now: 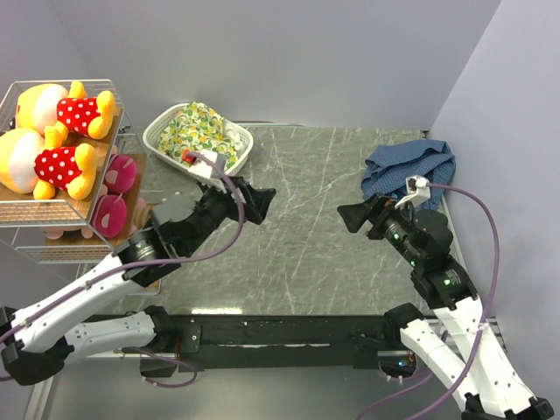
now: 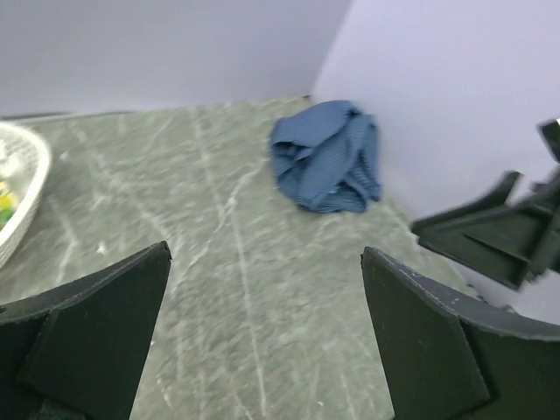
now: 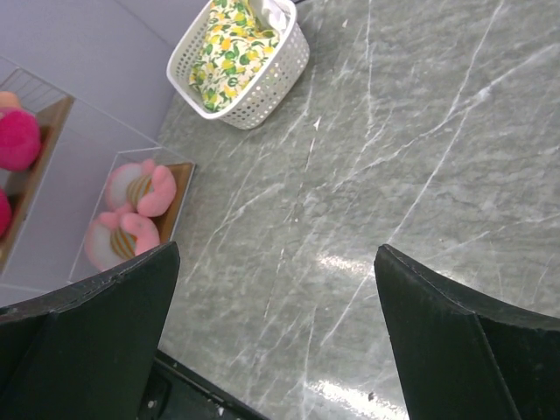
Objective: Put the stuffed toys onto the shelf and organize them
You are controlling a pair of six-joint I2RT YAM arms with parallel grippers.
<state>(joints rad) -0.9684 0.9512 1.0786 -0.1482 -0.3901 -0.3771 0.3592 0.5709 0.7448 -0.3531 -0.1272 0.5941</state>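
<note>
Stuffed toys [image 1: 61, 166]: on shelf [image 1: 140, 212], pink ones partly hidden beneath top board [image 1: 35, 208]. Left gripper [image 1: 259, 203], right gripper [image 1: 346, 219]: jaws spread, empty.

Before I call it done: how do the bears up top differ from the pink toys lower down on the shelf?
Colour: the bears are yellow-orange in red white-dotted shirts; the pink toys show striped fronts.
Tier: the bears lie on the top board of the shelf; the pink toys sit on a lower board.
Size: the bears look bulkier, though the top camera is nearer them.
Shared: all are plush and already on the shelf.
</note>
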